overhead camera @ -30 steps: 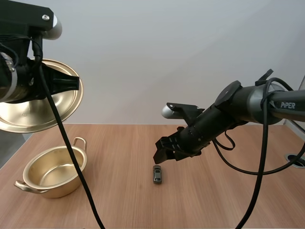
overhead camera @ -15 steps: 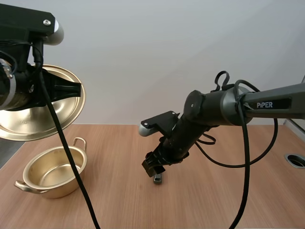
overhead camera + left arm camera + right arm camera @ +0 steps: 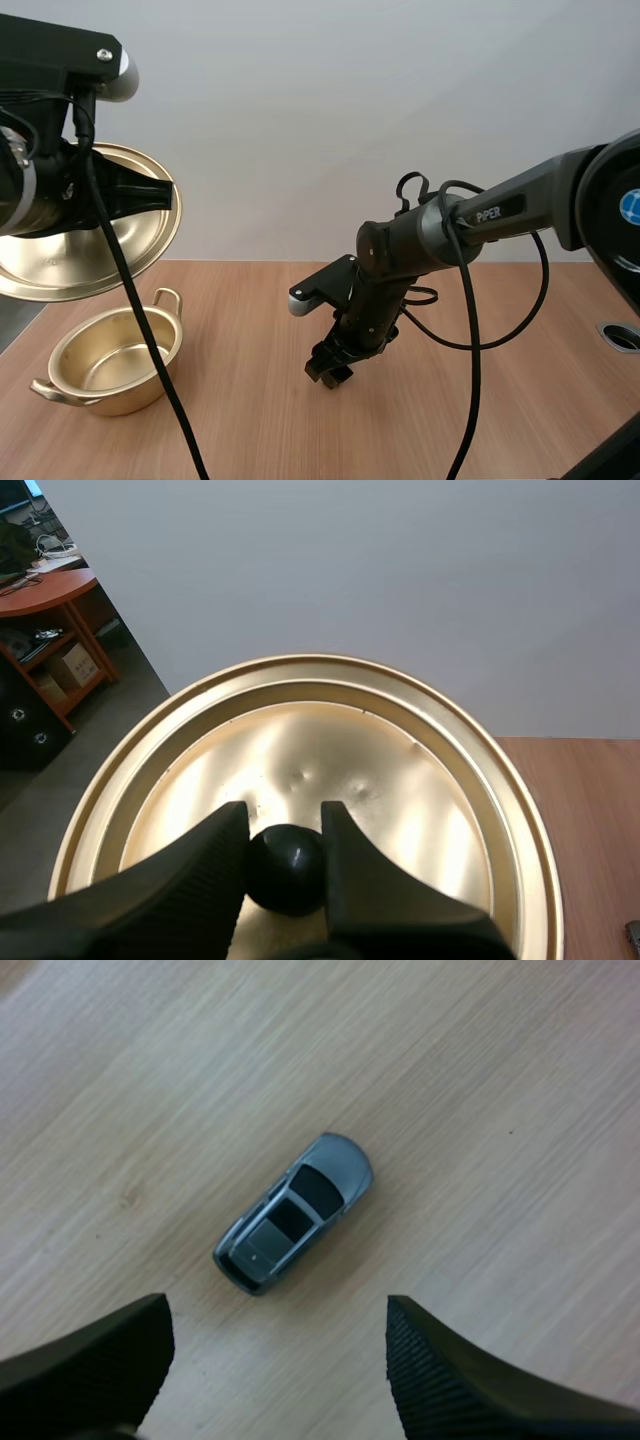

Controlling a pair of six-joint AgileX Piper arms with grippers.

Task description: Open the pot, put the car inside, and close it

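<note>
The open gold pot (image 3: 110,358) stands on the table at the left, with nothing inside. Its gold lid (image 3: 90,225) hangs in the air above it, and my left gripper (image 3: 285,855) is shut on the lid's black knob (image 3: 286,867). A small grey toy car (image 3: 293,1212) lies flat on the wood. My right gripper (image 3: 280,1360) hovers open just over it, fingers (image 3: 455,1380) apart with the car ahead of the gap. In the high view that gripper (image 3: 330,368) is low over the table's middle and covers the car.
The wooden table (image 3: 250,430) stretches bare between the pot and the right arm. A round hole (image 3: 622,335) sits at the table's right edge.
My right arm has swung left and down, ending with its open gripper right over the car. The left arm with the lid has barely shifted.
</note>
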